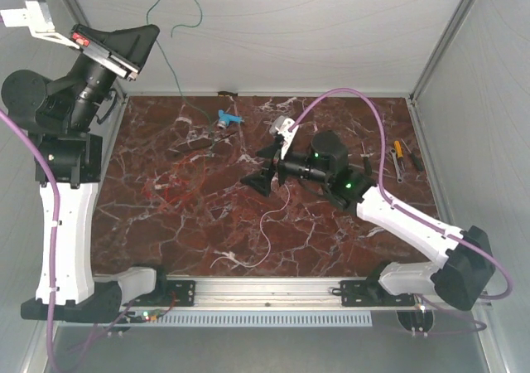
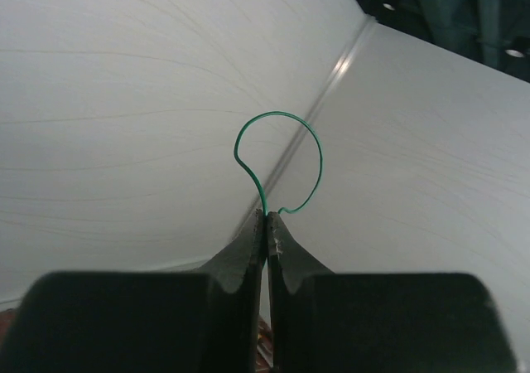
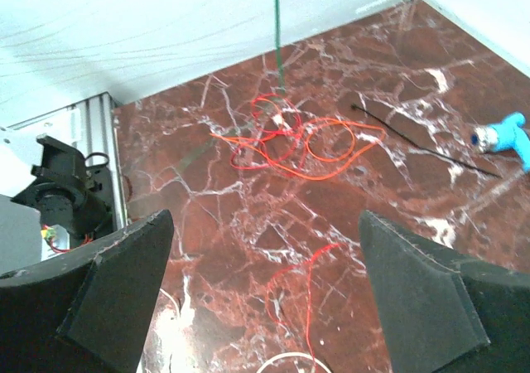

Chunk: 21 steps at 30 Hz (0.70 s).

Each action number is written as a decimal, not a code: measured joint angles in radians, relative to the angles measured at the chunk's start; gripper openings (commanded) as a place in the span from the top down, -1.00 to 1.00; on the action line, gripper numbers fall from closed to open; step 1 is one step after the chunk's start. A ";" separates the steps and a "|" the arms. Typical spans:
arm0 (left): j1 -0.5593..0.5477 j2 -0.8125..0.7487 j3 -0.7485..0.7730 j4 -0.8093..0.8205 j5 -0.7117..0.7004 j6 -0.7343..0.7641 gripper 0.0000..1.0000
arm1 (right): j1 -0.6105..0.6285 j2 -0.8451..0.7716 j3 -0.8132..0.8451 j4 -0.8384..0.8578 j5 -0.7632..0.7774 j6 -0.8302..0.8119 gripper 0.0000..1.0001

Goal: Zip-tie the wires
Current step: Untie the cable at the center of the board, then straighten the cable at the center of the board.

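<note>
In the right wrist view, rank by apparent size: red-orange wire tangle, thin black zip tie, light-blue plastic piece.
Red-orange wire tangle
Thin black zip tie
Light-blue plastic piece, cut off at the frame edge

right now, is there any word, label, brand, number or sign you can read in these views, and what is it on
None can be read in any view.
The red patch on the left arm's wrist: too small and blurred to tell whether it bears text.
The blue tool, orange wires, green wire and marble tabletop: no print visible.
</note>
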 measured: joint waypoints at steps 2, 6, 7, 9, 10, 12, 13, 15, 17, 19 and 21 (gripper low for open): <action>0.000 -0.008 -0.004 0.021 0.033 -0.028 1.00 | 0.012 0.014 0.001 0.035 -0.010 0.005 -0.81; 0.000 -0.018 -0.005 0.063 0.081 -0.076 1.00 | 0.040 0.075 0.029 0.099 0.006 0.011 -0.79; 0.000 -0.019 -0.004 0.071 0.092 -0.087 1.00 | 0.045 0.090 0.032 0.121 0.015 0.016 -0.79; 0.000 -0.021 -0.004 0.089 0.107 -0.108 1.00 | 0.053 0.115 0.031 0.173 0.035 0.023 -0.79; 0.000 -0.021 -0.003 0.098 0.116 -0.119 1.00 | 0.056 0.125 0.030 0.200 0.045 0.024 -0.78; 0.000 -0.020 -0.003 0.112 0.130 -0.141 1.00 | 0.060 0.141 0.022 0.260 0.064 0.022 -0.78; 0.000 -0.019 -0.001 0.119 0.138 -0.153 1.00 | 0.061 0.147 0.019 0.278 0.072 0.020 -0.78; -0.001 -0.016 0.003 0.135 0.150 -0.174 1.00 | 0.061 0.160 0.018 0.311 0.093 0.008 -0.76; -0.005 -0.013 0.007 0.151 0.160 -0.189 1.00 | 0.061 0.170 0.016 0.334 0.116 -0.005 -0.74; -0.009 -0.008 0.010 0.163 0.167 -0.201 1.00 | 0.061 0.177 0.016 0.349 0.140 -0.017 -0.70; -0.011 -0.005 0.012 0.168 0.173 -0.211 1.00 | 0.061 0.182 0.016 0.358 0.165 -0.025 -0.64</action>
